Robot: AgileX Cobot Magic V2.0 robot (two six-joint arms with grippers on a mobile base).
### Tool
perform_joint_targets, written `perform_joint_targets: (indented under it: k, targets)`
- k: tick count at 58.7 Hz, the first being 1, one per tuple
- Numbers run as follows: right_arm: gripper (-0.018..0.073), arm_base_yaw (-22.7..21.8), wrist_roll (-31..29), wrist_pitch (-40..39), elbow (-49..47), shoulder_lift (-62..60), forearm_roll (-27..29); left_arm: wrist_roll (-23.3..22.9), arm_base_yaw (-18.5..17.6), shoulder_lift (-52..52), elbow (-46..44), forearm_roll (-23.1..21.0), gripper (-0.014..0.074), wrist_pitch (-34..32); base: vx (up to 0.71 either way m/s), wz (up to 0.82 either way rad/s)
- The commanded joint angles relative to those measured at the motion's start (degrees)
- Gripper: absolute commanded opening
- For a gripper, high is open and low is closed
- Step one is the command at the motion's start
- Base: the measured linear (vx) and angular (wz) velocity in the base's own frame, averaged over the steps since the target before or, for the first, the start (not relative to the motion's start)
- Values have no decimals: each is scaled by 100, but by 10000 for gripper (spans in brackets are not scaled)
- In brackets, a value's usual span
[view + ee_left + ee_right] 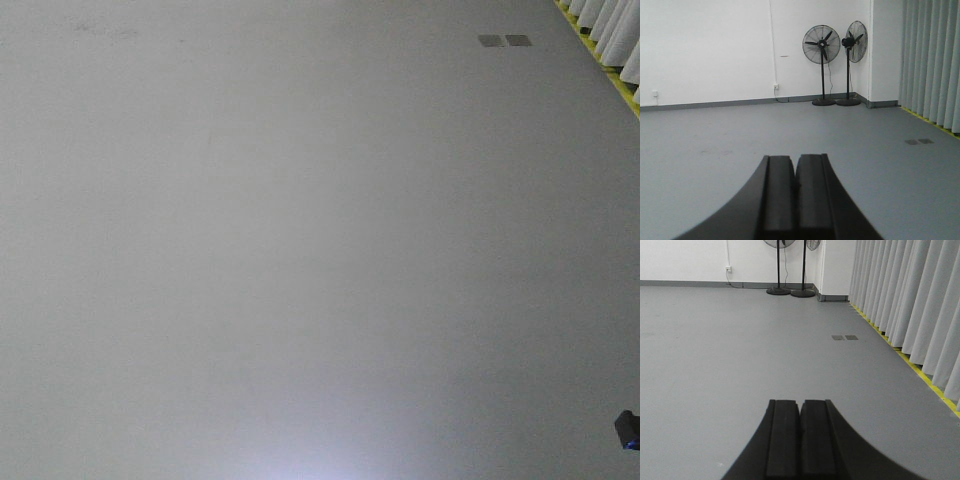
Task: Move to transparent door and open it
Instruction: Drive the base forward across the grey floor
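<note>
We judge the task barely begun. The transparent door shows in none of our views, only grey floor [300, 250], two standing fans [822, 65] and a pleated curtain [910, 305]. Our left gripper [795, 172] and right gripper [800, 412] are pressed closed, holding nothing. Finding, reaching and opening the door are all left to do.

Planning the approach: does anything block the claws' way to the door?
No door is in view. Bare floor lies ahead of the left claw and right claw; fans at the far wall, curtains on the right.
</note>
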Motion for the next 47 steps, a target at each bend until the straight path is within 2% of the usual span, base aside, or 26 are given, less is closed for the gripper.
perform_joint_targets:
  k: [1, 47]
  targets:
    - [-6, 0, -6, -464, 22, -86, -24, -21, -32, -23, 89, -16, -6, -475, 0, 0]
    - [-6, 0, -6, -449, 22, -86, -24, -21, -32, -23, 89, -16, -6, -475, 1, 0]
